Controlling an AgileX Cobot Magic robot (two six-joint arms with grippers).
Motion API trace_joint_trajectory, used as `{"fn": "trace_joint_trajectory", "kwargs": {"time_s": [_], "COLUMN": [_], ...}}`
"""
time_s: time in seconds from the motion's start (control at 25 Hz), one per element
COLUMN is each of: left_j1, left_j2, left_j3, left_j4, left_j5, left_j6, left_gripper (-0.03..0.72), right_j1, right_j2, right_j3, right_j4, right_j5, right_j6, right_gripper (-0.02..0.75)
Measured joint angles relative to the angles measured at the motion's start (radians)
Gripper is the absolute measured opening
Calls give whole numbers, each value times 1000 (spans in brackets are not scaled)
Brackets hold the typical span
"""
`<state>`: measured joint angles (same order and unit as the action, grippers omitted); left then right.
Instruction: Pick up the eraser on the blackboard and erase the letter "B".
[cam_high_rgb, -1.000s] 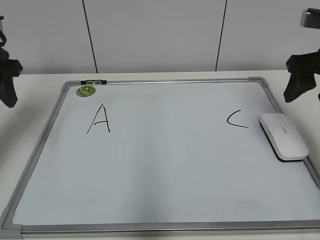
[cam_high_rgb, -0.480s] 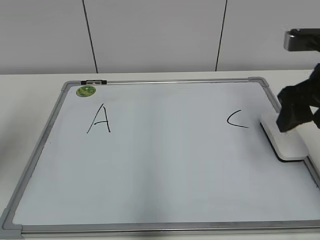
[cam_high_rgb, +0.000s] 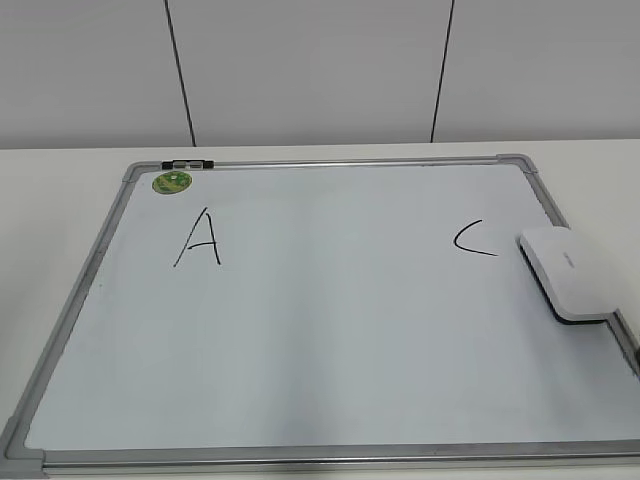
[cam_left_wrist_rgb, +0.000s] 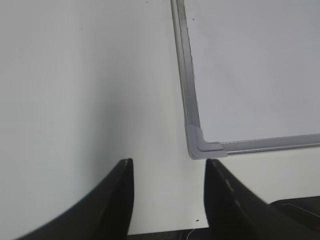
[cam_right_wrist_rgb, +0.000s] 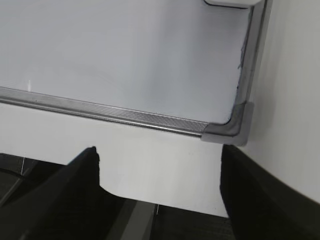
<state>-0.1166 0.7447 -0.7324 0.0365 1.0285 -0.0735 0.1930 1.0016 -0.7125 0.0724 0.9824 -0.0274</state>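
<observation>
The blackboard (cam_high_rgb: 330, 457) is a white board with a grey metal frame lying flat on the table. It bears a black "A" (cam_high_rgb: 200, 238) and a black "C" (cam_high_rgb: 473, 239). No letter "B" shows; the board between them is blank. The white eraser (cam_high_rgb: 567, 272) lies on the board's right edge, beside the "C". Neither gripper shows in the exterior view. My left gripper (cam_left_wrist_rgb: 169, 162) is open and empty over bare table by a board corner (cam_left_wrist_rgb: 202, 147). My right gripper (cam_right_wrist_rgb: 159, 150) is open and empty over the table's edge, near another board corner (cam_right_wrist_rgb: 232, 127).
A small round green sticker (cam_high_rgb: 172, 182) sits at the board's far left corner, next to a black clip (cam_high_rgb: 187, 163) on the frame. A white wall with dark seams stands behind the table. The white table (cam_high_rgb: 60, 200) surrounds the board.
My right gripper hung over the eraser half a second ago and has now left the exterior view. My left gripper, at the left edge a second ago, is gone too. The eraser has not moved.
</observation>
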Motion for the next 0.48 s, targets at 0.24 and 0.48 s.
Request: {"fn": "trace_joint_trajectory", "kwargs": {"time_s": [0.24, 0.48], "left_j1": [0, 0], "left_j2": [-171, -268], "left_j3": [111, 206], "left_j4": [4, 6], "left_j5": [29, 46], "left_j6": [0, 0], "left_gripper": [330, 313], "right_j1": [0, 0], "right_j2": [-223, -442], "right_j3": [106, 188], "right_j4": [0, -9], "right_j5": [33, 74], "right_j6": [0, 0], "right_gripper": [554, 554]}}
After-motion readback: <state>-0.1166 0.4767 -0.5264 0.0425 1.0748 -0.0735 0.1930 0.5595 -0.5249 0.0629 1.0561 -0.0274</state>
